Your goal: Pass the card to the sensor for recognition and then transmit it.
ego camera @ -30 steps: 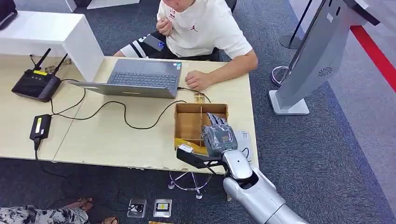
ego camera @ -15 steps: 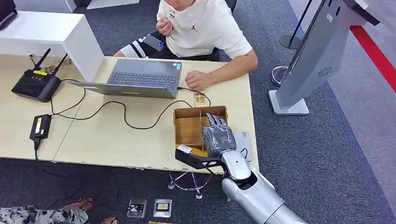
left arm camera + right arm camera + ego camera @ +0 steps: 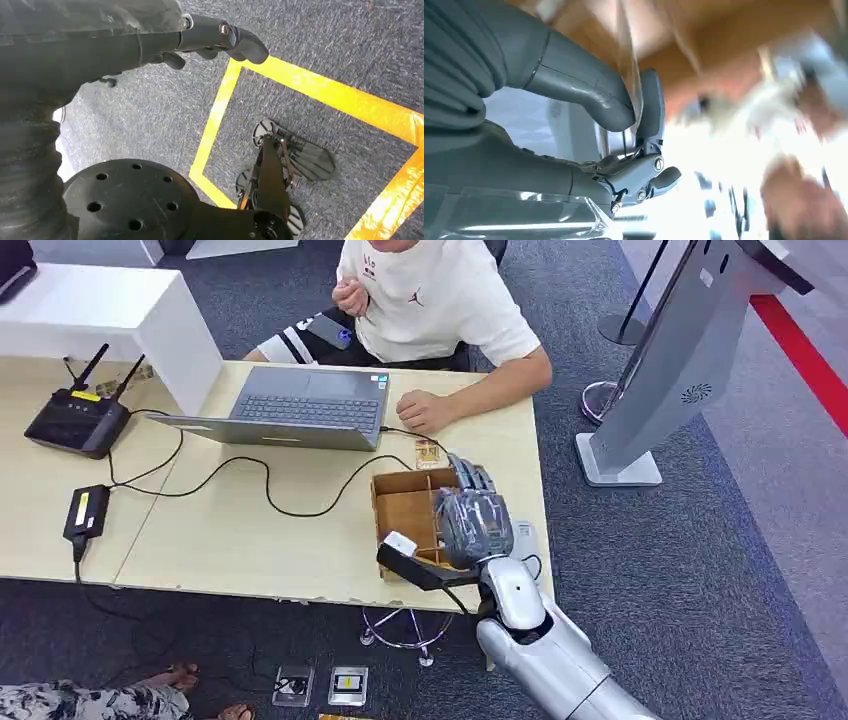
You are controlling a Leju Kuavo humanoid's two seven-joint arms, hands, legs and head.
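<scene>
Card (image 3: 628,65), thin and clear-looking, sits pinched between the thumb and a dark finger of the right hand (image 3: 474,523), directly above the cardboard divided box (image 3: 402,508) on the worktop (image 3: 250,540). Pickup looks done; the sensor pass and handover remain, judging by this. Which thing near the box is the sensor, I cannot tell. Left hand (image 3: 200,42) hangs over carpet, fingers loosely curled, gripping nothing.
</scene>
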